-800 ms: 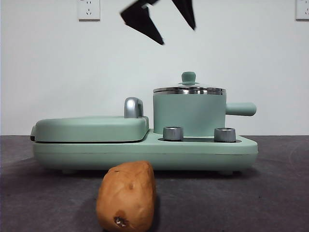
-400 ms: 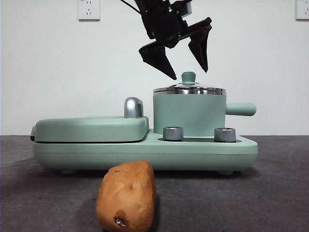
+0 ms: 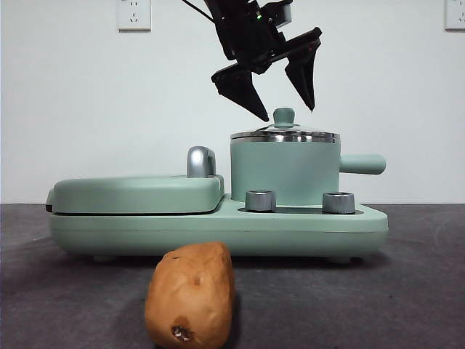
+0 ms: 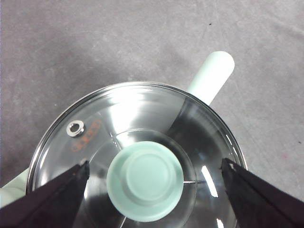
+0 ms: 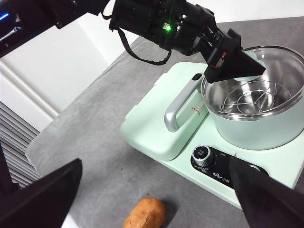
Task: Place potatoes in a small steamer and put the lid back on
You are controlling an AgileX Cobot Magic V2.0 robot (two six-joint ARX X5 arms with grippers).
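Note:
The potato [image 3: 191, 294] lies on the grey table in front of the appliance; it also shows in the right wrist view [image 5: 145, 213]. The small steamer [image 3: 285, 171] stands on the right of the mint base, with the glass lid [image 3: 285, 135] on it. My left gripper [image 3: 288, 114] is open and hangs just above the lid, one jaw on each side of the mint knob [image 4: 145, 180], without touching it. In the left wrist view the left gripper [image 4: 155, 164] is centred over the lid [image 4: 95, 128]. My right gripper [image 5: 156, 164] is open and empty, high above the potato.
The flat griddle cover [image 3: 138, 193] with a chrome handle [image 3: 200, 161] lies left of the steamer on the mint base [image 3: 218, 229]. Two steel dials [image 3: 260, 201] sit on the base's front. The steamer's side handle [image 3: 362, 163] points right.
The left gripper came down from the top of the picture to just above the lid's knob. It has hardly moved in the last half second. The potato and lid have not moved.

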